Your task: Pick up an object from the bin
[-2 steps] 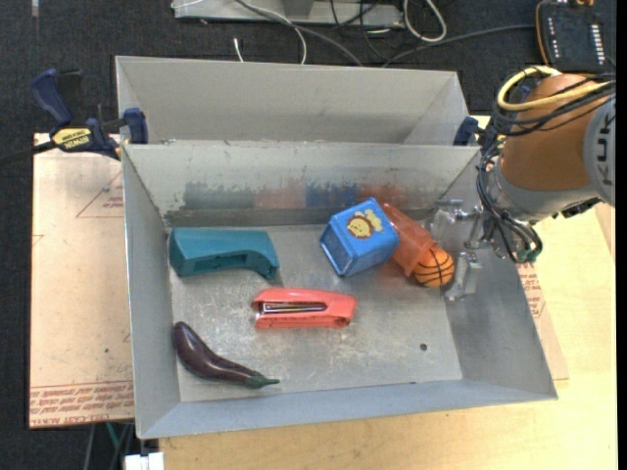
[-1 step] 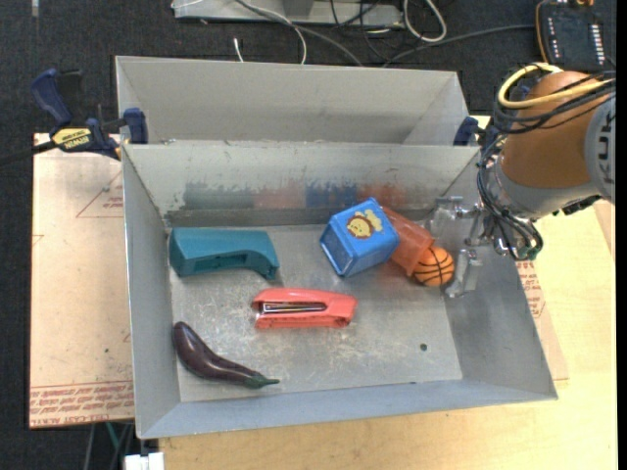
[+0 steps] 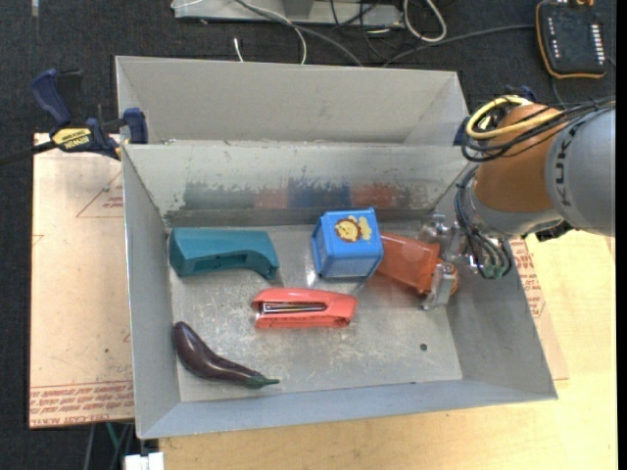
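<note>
Grey metal bin (image 3: 294, 116): sloped walls, flat scuffed floor, four loose things spread on it, none stacked.

Arm (image 3: 549, 174): in from the right over the bin's right wall, grey casing with an orange section, cables looped at the wrist.

Teal holder (image 3: 220, 251): curved plastic shape, lying flat at the left of the floor, near the back wall, well apart from the arm.

Red stapler (image 3: 304, 308): lying lengthwise in the middle of the floor, just in front of the cube, apart from it.

Blue cube (image 3: 346, 245): yellow cartoon face on the top side, centre of the floor toward the back wall, touching or just beside the gripper's orange-red fingers on its right; cannot tell which.

Orange-red gripper fingers: right of the cube, toward the right wall, slightly tilted. Part of the gripper, their right end joined to the metal of the tool.

Purple eggplant (image 3: 211, 355): toy, green stem end pointing right, front left corner, well apart from everything else.

Gripper (image 3: 438, 280): low in the bin, at the right part of the floor, its fingers reaching to the cube's right side. Released or clenched: cannot tell. Grasp on any object not confirmed.
</note>
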Robot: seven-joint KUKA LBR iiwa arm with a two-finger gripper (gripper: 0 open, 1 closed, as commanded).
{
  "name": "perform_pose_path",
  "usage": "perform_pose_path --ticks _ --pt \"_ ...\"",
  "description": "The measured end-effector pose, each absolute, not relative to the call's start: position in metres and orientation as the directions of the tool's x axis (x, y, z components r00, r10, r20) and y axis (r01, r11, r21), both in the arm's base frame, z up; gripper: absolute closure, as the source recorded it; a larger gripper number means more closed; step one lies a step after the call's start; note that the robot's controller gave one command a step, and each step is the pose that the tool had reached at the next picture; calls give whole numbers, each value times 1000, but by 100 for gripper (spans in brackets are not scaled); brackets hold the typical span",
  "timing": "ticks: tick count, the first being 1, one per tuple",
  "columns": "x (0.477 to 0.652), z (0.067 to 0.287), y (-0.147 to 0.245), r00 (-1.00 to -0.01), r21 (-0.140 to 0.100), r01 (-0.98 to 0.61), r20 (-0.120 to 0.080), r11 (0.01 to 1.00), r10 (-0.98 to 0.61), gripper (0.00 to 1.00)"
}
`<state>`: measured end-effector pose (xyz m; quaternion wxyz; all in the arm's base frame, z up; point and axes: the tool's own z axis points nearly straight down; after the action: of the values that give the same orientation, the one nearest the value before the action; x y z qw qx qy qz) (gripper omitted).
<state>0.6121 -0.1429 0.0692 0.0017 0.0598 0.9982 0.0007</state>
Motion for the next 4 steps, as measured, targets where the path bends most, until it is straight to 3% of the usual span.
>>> perform_pose_path --ticks 1,2,3,4 --pt "622 70 -141 -983 2 183 -13 983 183 0" --pt "614 70 -143 -992 1 127 -8 992 127 0" --pt "621 70 -141 -985 3 169 -14 986 169 0" --pt "616 71 -142 -991 2 130 -12 991 130 100"
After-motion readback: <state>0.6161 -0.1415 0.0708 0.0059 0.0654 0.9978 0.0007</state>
